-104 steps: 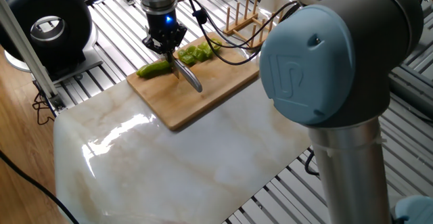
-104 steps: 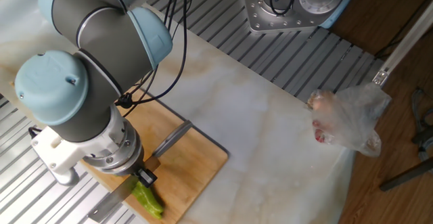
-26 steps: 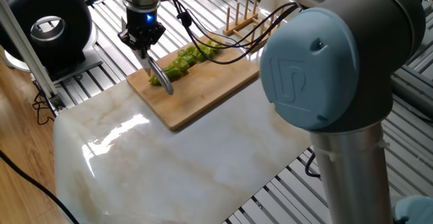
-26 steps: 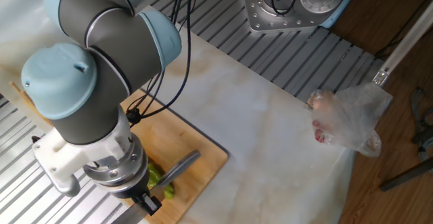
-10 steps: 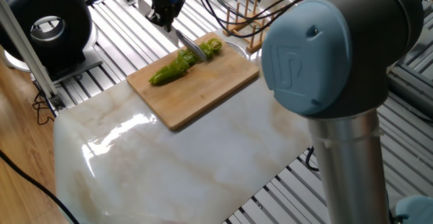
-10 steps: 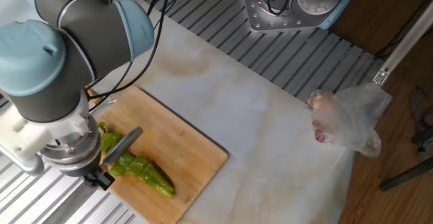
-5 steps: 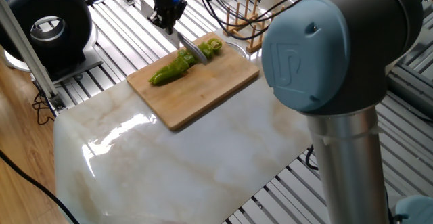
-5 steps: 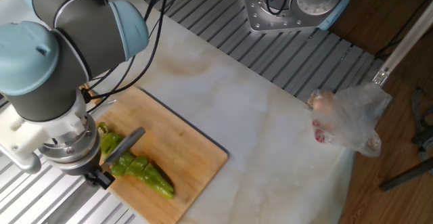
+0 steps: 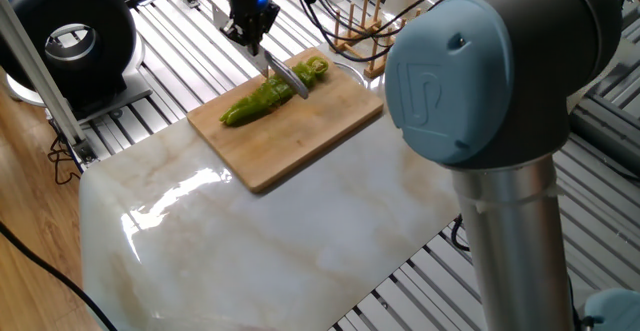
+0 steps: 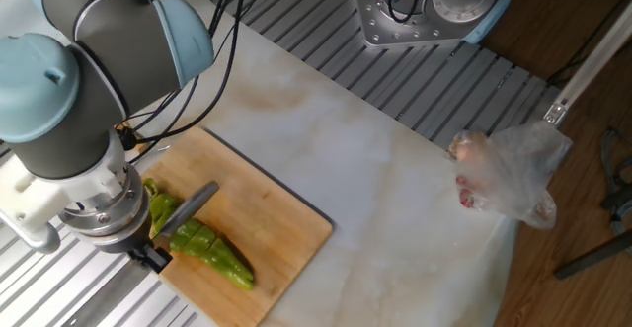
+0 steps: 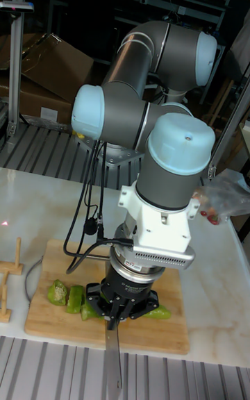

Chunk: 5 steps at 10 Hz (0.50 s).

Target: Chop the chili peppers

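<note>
Cutting board [image 9: 300, 136]: wooden, rectangular, lies on the pale marble slab [image 9: 250, 241], toward its far edge in the one fixed view.

Chili pepper [image 9: 262, 99]: light green, wrinkled, lies lengthwise on the far half of the board. It is already cut into pieces, most close together in a row; the tapered tip [image 10: 235, 269] is whole and points to the near left in the one fixed view. In the tall fixed view two loose chunks [image 11: 67, 295] sit at the left end of the row.

Knife [image 9: 287, 79]: metal blade, pointing away from the pepper, out over the slats; the handle slants across above the pepper.

Gripper [image 9: 251, 34]: black, two fingers, pressed together on the knife blade near the handle, hanging over the far left edge of the board.

Wooden rack [image 9: 362, 26]: upright pegs, just beyond the far right corner of the board.

Plastic bag [image 10: 509, 174]: clear, crumpled, with something reddish inside, at the slab's edge, well apart from the board.
</note>
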{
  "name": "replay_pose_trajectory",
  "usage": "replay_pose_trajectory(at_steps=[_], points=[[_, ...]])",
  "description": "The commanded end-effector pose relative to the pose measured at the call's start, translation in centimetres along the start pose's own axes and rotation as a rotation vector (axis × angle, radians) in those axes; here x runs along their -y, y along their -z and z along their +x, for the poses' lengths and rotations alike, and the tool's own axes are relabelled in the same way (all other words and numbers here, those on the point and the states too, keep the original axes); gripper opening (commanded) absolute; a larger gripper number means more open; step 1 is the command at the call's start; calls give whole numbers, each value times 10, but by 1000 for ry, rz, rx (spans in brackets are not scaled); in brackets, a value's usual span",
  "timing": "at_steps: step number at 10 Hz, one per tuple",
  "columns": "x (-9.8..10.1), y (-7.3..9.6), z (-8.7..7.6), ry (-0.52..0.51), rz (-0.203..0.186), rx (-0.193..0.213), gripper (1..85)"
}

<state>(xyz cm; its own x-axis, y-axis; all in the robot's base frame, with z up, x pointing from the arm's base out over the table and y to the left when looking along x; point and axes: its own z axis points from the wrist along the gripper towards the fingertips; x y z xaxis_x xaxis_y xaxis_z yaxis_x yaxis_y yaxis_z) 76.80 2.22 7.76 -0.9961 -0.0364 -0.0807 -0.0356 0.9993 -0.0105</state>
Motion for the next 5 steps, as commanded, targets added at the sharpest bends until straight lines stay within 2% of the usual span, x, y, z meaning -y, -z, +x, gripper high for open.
replay_pose_trajectory(at_steps=[1,2,4,5], points=[[1,3,-1,-10,-2,4,13],[-4,8,-3,-16,-19,14,13],[-16,27,-8,-13,-21,28,13],[-30,32,-3,-29,-42,10,13]])
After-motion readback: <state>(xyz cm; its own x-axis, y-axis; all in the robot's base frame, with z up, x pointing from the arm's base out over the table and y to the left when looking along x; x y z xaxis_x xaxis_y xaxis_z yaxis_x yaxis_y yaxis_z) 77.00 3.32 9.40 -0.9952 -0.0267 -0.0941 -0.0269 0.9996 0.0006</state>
